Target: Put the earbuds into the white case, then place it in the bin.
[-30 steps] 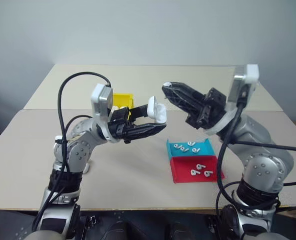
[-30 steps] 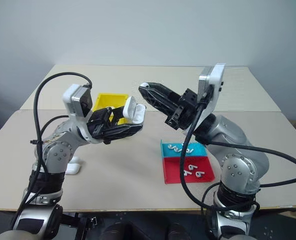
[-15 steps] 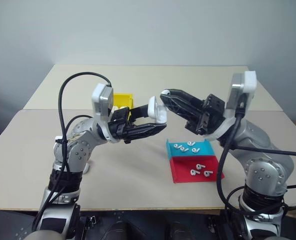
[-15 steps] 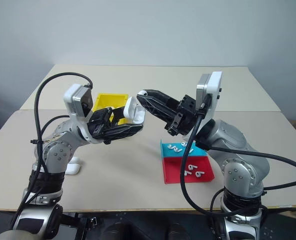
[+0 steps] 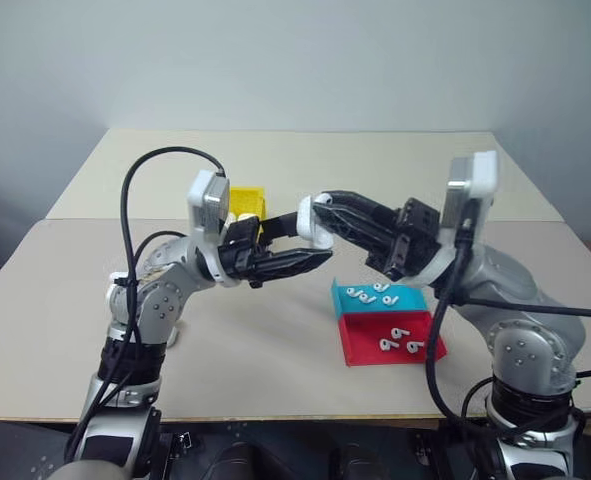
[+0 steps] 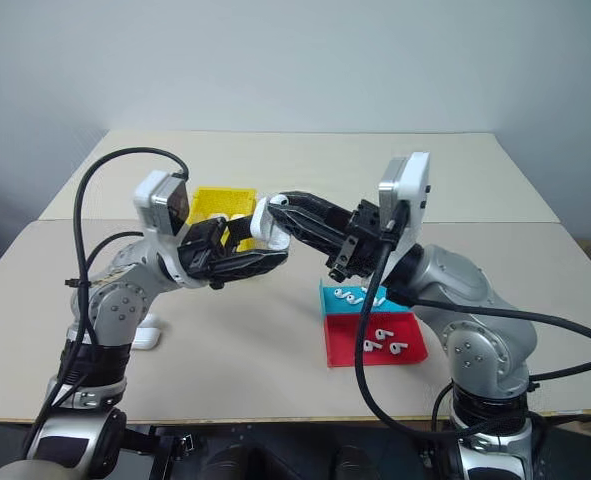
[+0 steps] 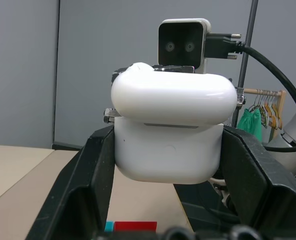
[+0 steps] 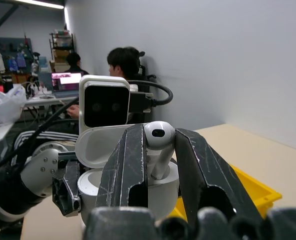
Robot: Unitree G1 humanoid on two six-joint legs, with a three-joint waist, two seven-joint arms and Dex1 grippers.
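While both arms meet in mid-air above the table [image 5: 275, 360], the scene reads like this:
Left gripper [image 5: 310, 248]: clamped on the white case [image 7: 170, 135], holding it up above the table's middle with the hinged lid swung open.
Right gripper [image 8: 160, 150]: pinching one earbud [image 8: 159, 137] between its two black fingers, stem down, right over the open case.
Earbud and case: tips are at the case's mouth; whether the bud touches the socket, cannot tell.
Other earbuds [image 5: 375, 294]: several lie in the teal tray [image 5: 413, 296], more in the red tray [image 5: 360, 345] touching it, toward the table's near right edge.
Bin [image 6: 215, 204]: yellow, open-topped, behind the left gripper, toward the far left.
Background: people [image 8: 122, 62] sit at desks.
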